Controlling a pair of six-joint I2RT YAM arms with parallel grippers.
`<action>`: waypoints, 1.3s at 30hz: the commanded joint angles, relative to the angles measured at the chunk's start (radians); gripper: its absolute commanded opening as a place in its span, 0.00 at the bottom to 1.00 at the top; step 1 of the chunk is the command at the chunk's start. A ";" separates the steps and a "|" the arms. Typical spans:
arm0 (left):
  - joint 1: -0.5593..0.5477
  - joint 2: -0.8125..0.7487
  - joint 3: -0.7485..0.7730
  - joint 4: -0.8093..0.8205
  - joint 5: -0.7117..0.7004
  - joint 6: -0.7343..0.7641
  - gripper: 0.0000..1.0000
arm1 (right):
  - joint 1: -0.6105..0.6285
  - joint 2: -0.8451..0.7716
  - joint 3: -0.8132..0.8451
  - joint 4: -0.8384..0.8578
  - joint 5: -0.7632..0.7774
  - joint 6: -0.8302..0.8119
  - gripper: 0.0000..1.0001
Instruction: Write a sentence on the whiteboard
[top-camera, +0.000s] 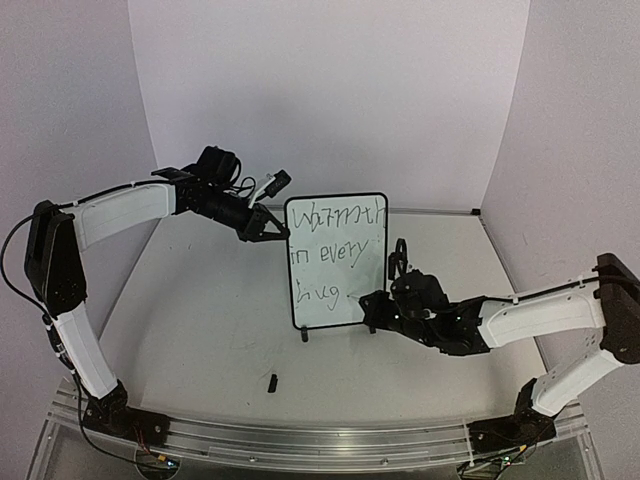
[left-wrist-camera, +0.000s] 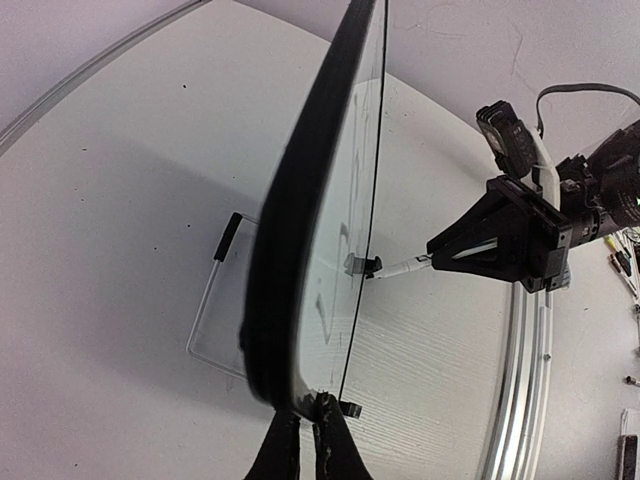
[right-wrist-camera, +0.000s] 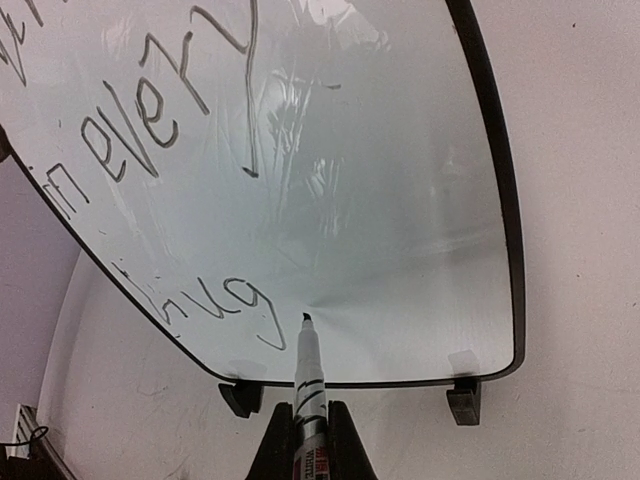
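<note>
1. Whiteboard (top-camera: 340, 232): small rectangular white board with a glossy face and a thin black frame with rounded corners. It stands upright on two little black feet (right-wrist-camera: 463, 400) on the white table (top-camera: 200, 320), about mid-table between the two arms. Its written face is turned towards the arm bases.
2. Sentence (top-camera: 335, 253): thin dark handwritten marker lettering in three lines on the whiteboard. It reads "Warmth / in every / hug", with the last word low on the left.
3. Left gripper (top-camera: 276, 230): black, two-fingered, at the upper left edge of the whiteboard. In the left wrist view its fingers (left-wrist-camera: 283, 455) are closed upon the black frame, one on each side of the edge.
4. Right gripper (top-camera: 372, 300): black, two-fingered, low at the right-hand part of the whiteboard's face. Its fingers (right-wrist-camera: 275, 450) are pressed together round the barrel of the marker.
5. Marker (right-wrist-camera: 308, 370): slim white barrel with black bands and a dark tip, pointing at the board's face. The tip sits at the glossy surface just right of "hug". Whether it actually touches cannot be told for certain.
6. Small black piece (top-camera: 272, 381): lies on the table on the near side of the whiteboard, apart from the board and from both grippers. It is too small to identify.
</note>
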 joint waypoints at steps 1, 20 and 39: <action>-0.008 -0.037 -0.011 -0.025 -0.039 0.043 0.00 | -0.004 0.029 0.056 -0.013 0.036 -0.011 0.00; -0.007 -0.036 -0.011 -0.024 -0.039 0.044 0.00 | -0.004 0.051 0.066 -0.015 0.080 -0.008 0.00; -0.005 -0.045 -0.010 -0.029 -0.055 0.046 0.00 | -0.003 -0.152 0.000 -0.045 0.001 -0.123 0.00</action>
